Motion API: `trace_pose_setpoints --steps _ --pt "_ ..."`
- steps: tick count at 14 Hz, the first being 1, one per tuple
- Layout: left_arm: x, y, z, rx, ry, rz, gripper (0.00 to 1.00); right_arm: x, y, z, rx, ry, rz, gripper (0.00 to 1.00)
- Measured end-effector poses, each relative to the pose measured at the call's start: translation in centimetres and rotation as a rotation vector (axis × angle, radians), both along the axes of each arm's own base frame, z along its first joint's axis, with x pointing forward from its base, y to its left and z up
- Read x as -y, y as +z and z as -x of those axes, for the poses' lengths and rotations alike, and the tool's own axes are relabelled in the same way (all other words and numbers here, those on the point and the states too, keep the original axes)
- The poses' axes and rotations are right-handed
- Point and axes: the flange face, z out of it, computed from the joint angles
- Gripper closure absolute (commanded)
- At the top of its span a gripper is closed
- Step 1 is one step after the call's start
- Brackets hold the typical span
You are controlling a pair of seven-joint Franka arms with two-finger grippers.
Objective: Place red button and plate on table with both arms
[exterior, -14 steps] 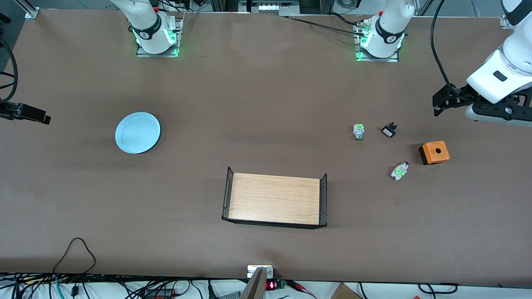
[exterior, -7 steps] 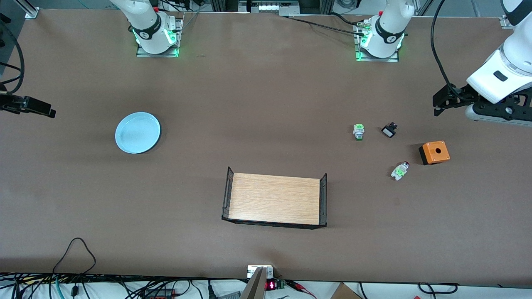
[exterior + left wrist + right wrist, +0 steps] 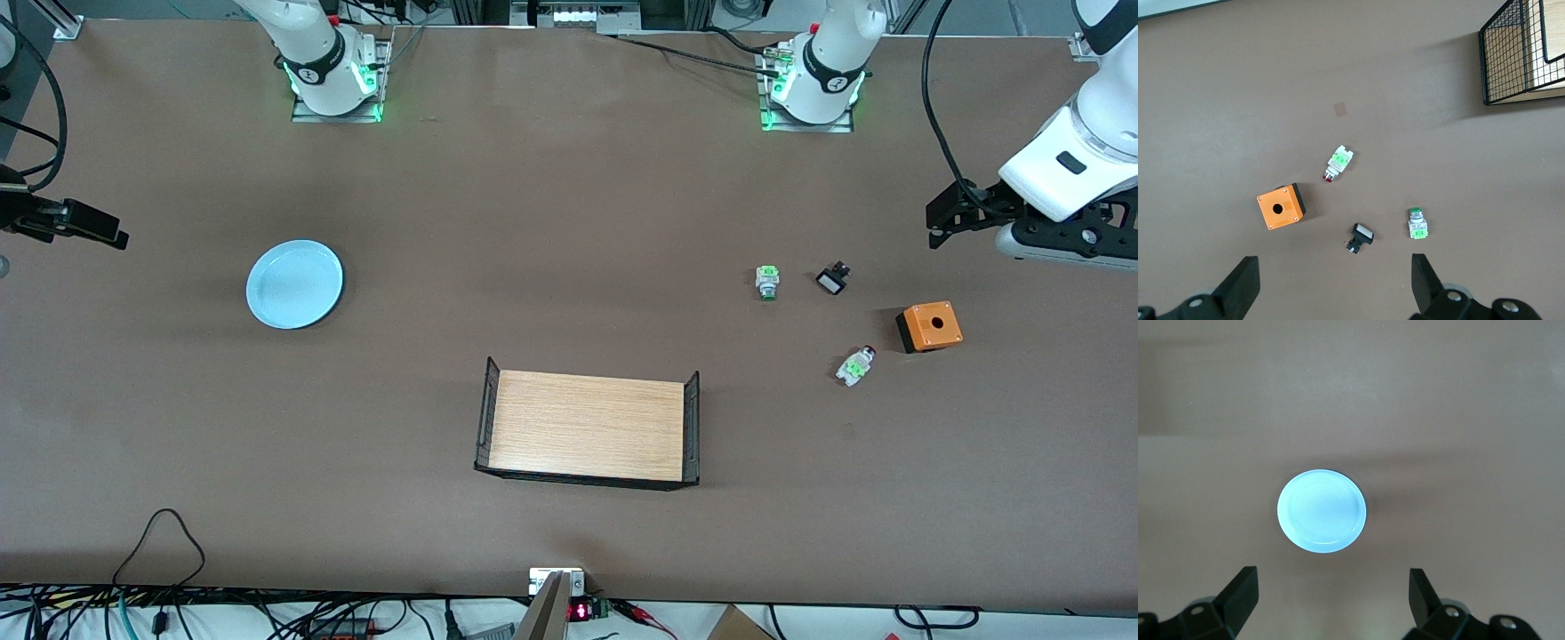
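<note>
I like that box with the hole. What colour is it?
The box is orange with black sides, clearest in the left wrist view.

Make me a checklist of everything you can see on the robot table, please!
Surface: brown table, flat and matte.
Job's things: red button lying on its side near the left arm's end; pale blue plate near the right arm's end, nothing on it.
Clutter: green-capped switch, small black switch, orange box, wooden tray with wire ends.
Grippers: left gripper open, up over the switches; right gripper open, up near the plate; both hold nothing.
Cables: bundle along the table edge nearest the camera.
Surroundings: arm bases glowing green.
</note>
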Motion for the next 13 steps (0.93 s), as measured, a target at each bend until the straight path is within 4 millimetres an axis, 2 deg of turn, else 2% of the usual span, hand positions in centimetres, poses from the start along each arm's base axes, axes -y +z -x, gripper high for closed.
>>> trace_pose_setpoints --steps 7,13 --pt "0.0 0.0 0.0 0.000 0.000 0.000 0.00 0.0 0.8 0.3 0.014 0.000 0.000 0.00" --pt "0.0 0.0 0.0 0.000 0.000 0.000 0.00 -1.0 1.5 0.8 0.009 0.018 -0.004 0.00"
